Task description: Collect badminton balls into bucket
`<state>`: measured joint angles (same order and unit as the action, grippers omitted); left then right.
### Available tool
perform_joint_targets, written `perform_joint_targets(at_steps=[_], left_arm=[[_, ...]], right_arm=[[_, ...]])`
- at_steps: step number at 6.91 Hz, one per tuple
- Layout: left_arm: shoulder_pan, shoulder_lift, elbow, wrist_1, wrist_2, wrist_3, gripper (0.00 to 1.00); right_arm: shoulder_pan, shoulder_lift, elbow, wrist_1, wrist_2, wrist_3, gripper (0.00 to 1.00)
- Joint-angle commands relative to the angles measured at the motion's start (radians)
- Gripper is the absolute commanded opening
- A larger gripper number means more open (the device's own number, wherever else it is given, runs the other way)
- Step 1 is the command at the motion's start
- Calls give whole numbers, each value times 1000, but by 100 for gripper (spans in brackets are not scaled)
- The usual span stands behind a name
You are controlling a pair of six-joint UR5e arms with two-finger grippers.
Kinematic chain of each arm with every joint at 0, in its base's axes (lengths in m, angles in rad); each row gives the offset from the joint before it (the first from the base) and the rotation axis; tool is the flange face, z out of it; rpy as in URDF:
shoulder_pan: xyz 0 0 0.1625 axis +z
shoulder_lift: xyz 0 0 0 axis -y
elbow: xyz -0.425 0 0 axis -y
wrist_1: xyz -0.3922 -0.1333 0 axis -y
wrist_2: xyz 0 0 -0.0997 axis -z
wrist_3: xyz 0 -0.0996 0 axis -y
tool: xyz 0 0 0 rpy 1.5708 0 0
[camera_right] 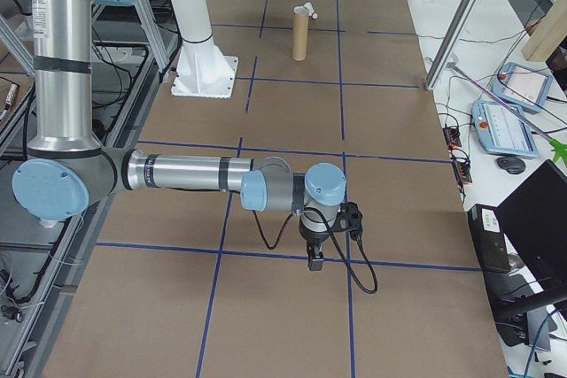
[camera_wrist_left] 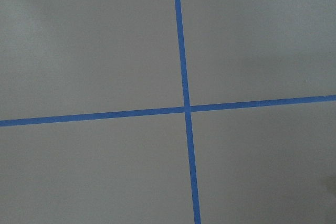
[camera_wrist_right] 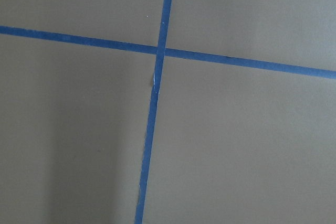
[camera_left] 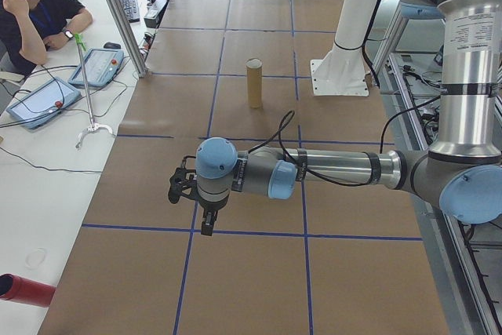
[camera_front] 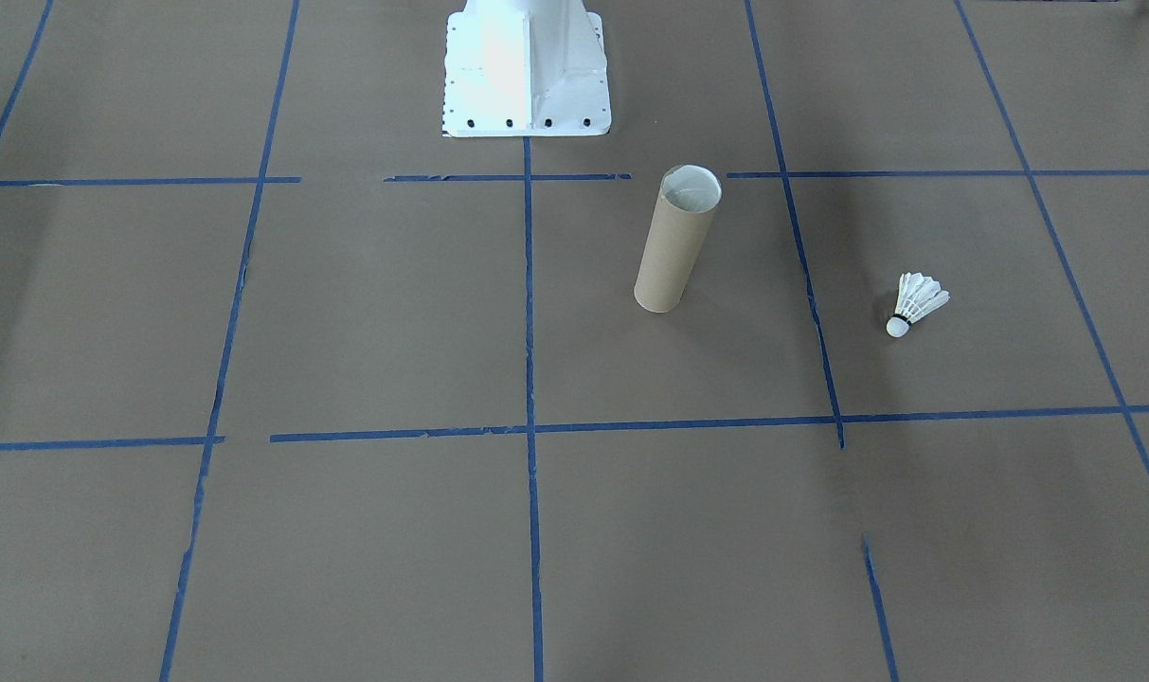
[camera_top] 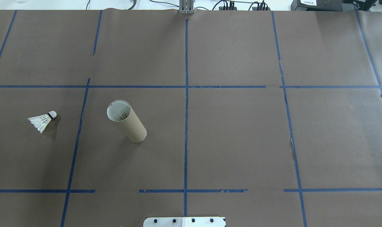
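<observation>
Shuttlecock [camera_top: 42, 121] is lying on its side on the brown paper table [camera_top: 235, 138] at the overhead view's far left, cork tip pointing toward the tube, feathers fanning away from it; it is sitting well apart from everything, untouched; a blue tape line [camera_top: 77, 135] is running between it and the tube; cardboard tube [camera_top: 126, 121] is standing upright to its right, open whitish mouth facing up, still left of the centre tape line; whether anything is sitting inside the tube is too hard to tell; white robot base [camera_top: 184, 222] is showing at the bottom centre edge; right half of the table is showing only paper and tape grid; in the front-facing view the order is flipping, tube [camera_front: 676, 242] centre, shuttlecock [camera_front: 915, 303] to its right; left gripper [camera_left: 205, 223] is showing only in the left side view, hanging pointed down over the paper on an outstretched arm, well apart from the tube [camera_left: 253, 83]; right gripper [camera_right: 314, 257] is showing only in the right side view, likewise pointing down over bare paper far from the tube [camera_right: 303, 34]; cannot tell for either gripper whether the fingers are apart or together; both wrist cameras are showing only tape crossings on paper; a person [camera_left: 35, 9] is sitting at a side desk in the left side view
</observation>
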<state>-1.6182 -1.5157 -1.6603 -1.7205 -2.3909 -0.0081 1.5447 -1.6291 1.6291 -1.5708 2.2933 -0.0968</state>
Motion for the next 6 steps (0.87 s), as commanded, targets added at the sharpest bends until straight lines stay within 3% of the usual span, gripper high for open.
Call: perform_joint_targets(at_steps=[1, 4, 5, 6], left_arm=[[27, -3, 16, -13, -1, 2, 100], [34, -18, 19, -24, -2, -3, 100], [34, -70, 48, -40, -4, -7, 100], [35, -172, 173, -121, -4, -7, 100]], right_arm=[[0, 0, -2, 0, 0, -1, 100], [0, 0, 0, 0, 0, 0, 100], [0, 0, 0, 0, 0, 0, 100], [0, 0, 0, 0, 0, 0, 100]])
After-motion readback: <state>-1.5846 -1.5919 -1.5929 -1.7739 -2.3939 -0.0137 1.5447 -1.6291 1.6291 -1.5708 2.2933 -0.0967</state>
